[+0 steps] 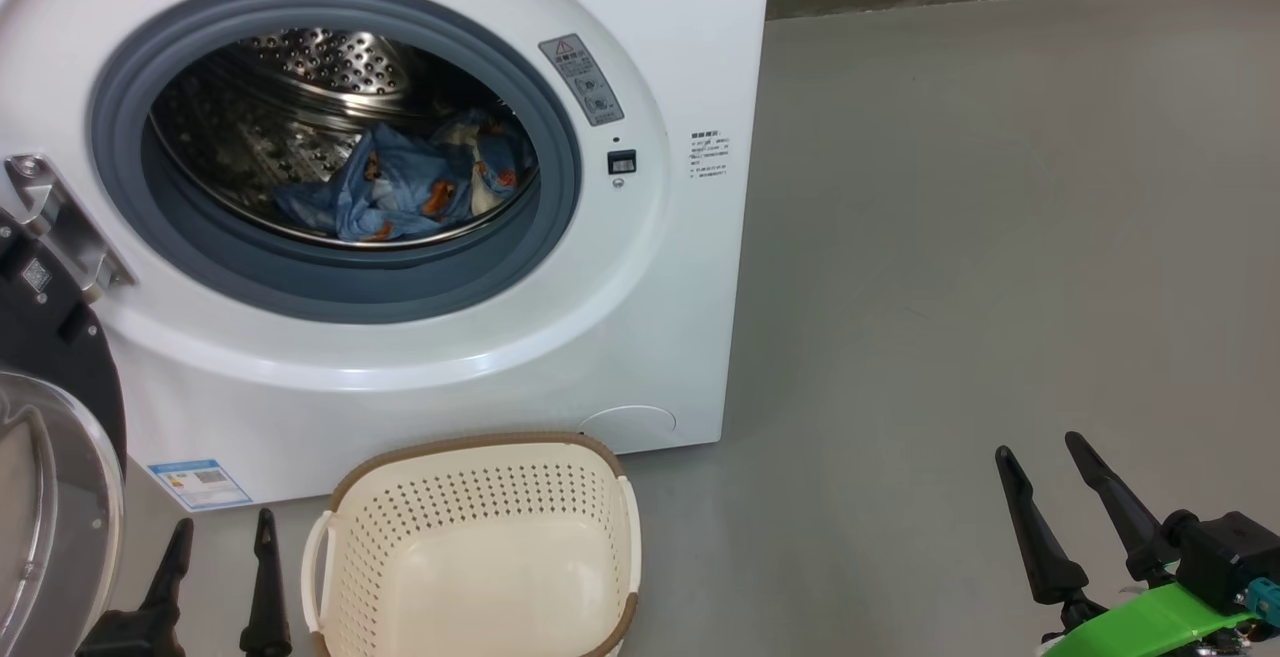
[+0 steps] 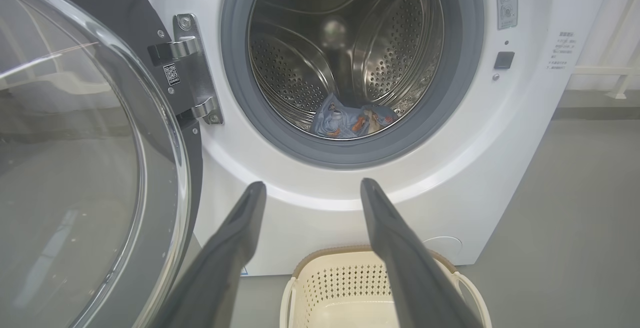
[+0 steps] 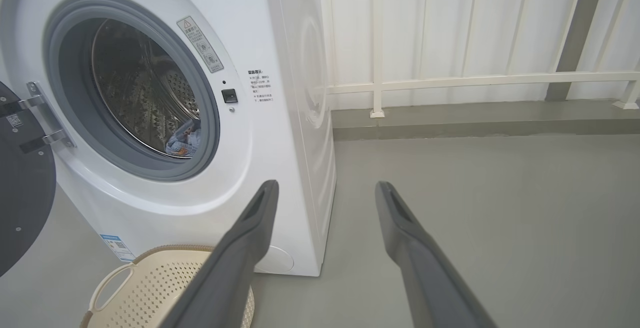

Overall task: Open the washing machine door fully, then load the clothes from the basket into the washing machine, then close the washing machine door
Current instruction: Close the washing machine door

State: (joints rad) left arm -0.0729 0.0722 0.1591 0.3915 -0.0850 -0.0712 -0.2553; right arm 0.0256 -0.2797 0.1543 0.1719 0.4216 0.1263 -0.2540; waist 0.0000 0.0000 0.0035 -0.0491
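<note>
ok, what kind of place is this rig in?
Probably a bare laundry or test area: a white washing machine stands on plain grey floor, with a white railing in front of a panelled wall beside it.

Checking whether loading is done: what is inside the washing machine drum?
Blue printed clothes lie at the bottom of the steel drum. Anything beneath them is hidden.

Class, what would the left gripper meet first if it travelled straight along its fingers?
The left gripper likely meets the white front of the washing machine, just below the gasket; depth is uncertain.
</note>
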